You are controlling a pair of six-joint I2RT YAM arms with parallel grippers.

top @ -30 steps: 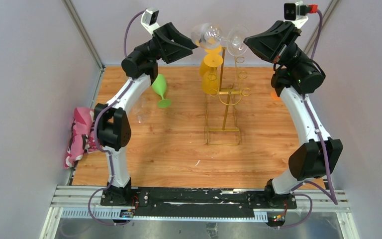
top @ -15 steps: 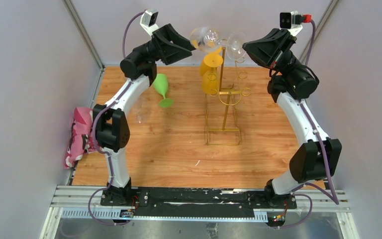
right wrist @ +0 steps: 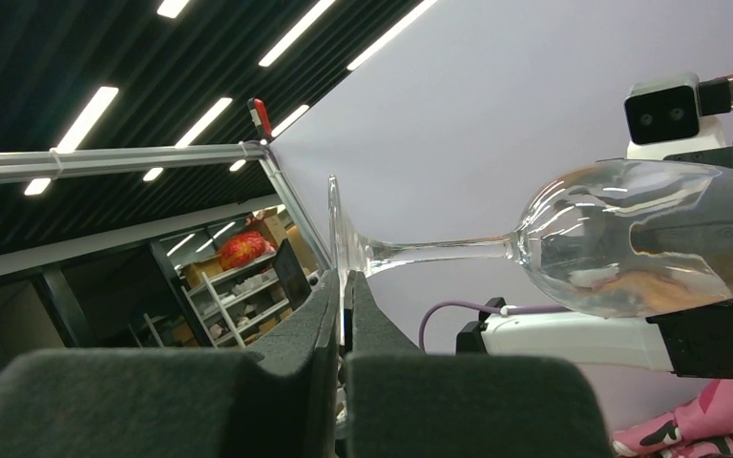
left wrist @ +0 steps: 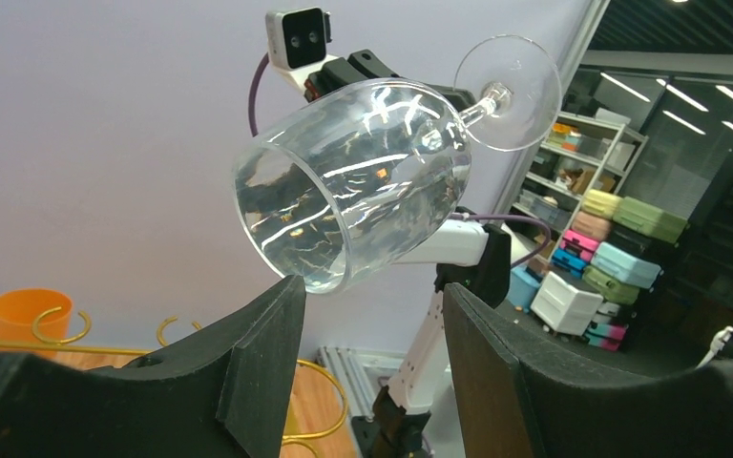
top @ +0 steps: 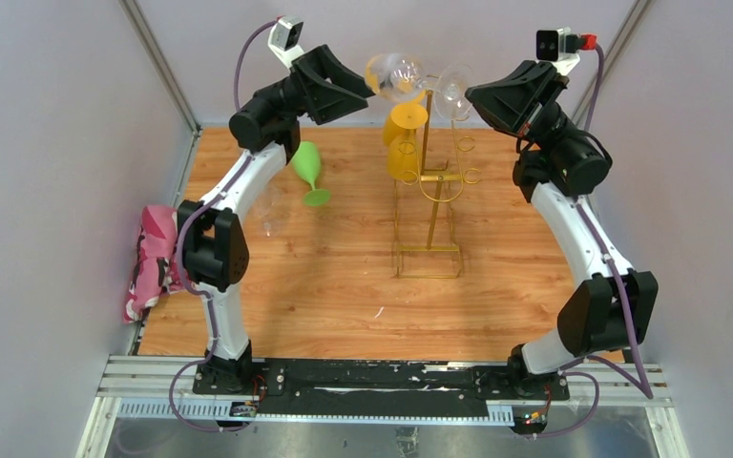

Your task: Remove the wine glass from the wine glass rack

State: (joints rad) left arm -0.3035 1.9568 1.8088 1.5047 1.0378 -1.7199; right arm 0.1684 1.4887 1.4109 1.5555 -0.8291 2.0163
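Pinching wine glass (right wrist: 630, 239) foot: right pincer (right wrist: 342, 291)

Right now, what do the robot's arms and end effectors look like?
The left arm and right arm have white links, black joint housings and purple cables. The left end effector and right end effector are matte black with wedge-shaped fingers. Each wrist carries a small white camera; the right's has a red plug.
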